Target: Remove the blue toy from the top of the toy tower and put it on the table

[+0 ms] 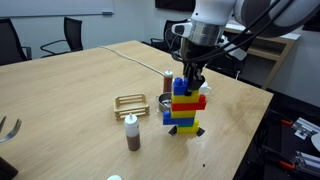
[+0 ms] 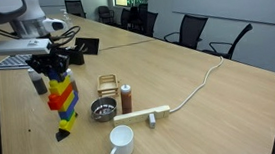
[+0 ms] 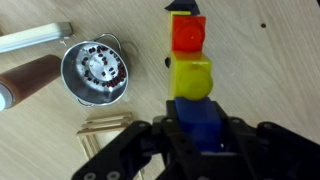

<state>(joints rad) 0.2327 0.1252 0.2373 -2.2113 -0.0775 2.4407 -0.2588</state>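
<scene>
Both exterior views: one large pale light-wood table (image 1: pixel 80 85) (image 2: pixel 214 95), one white robot arm (image 1: pixel 215 15) (image 2: pixel 11 10) reaching down over it. One tower of chunky plastic bricks (image 1: pixel 184 108) (image 2: pixel 65 103) stands upright on the table, directly under the black two-finger gripper (image 1: pixel 190 78) (image 2: pixel 53 66).

In the wrist view I count five layers top to bottom: blue, yellow, red, yellow, dark base. The small cube-shaped blue plastic brick (image 3: pixel 203 115) is the top layer, seated on the yellow one. The gripper (image 3: pixel 203 132) is centred on it, jaws drawn in to brick width. The fingers (image 3: pixel 150 140) are against two opposite sides with no gap I can see, so it is clamped on that blue brick.

Near the tower:
- white ceramic mug (image 2: pixel 121 142)
- round metal pot (image 3: pixel 97 72) (image 2: pixel 102 111)
- wooden slatted rack (image 1: pixel 131 103) (image 2: pixel 108 84)
- white power strip (image 2: pixel 141 115)
- upright bottles
</scene>
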